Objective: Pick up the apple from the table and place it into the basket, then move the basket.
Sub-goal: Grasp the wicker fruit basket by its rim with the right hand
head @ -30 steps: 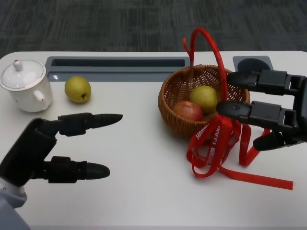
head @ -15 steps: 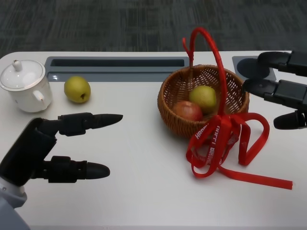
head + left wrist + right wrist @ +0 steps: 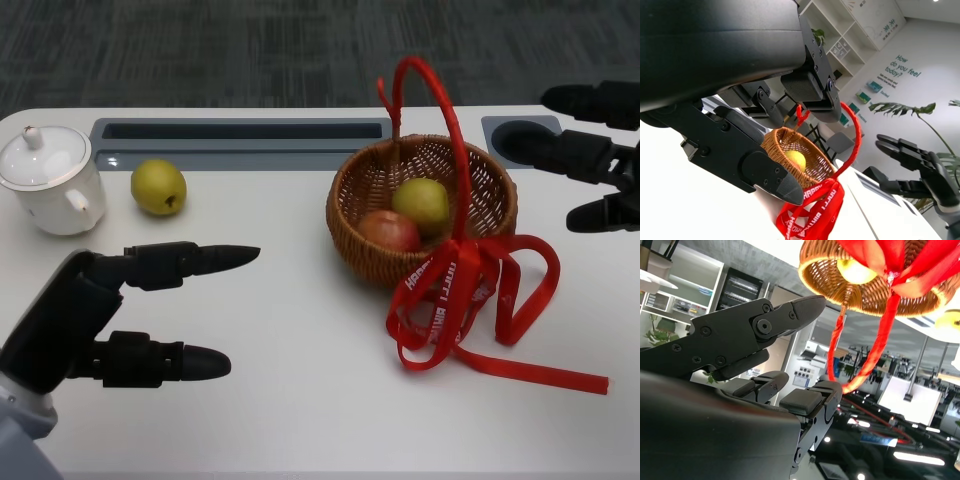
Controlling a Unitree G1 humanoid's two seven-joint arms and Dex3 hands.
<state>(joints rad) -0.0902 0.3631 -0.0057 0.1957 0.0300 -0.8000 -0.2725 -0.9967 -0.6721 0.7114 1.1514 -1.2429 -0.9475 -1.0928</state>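
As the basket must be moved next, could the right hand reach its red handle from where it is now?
Probably yes: the right hand is open beside the basket, and nothing stands between it and the upright red handle.

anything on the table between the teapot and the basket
One green fruit lies between the white teapot and the basket, close to the teapot; the rest is bare table. The head view shows it.
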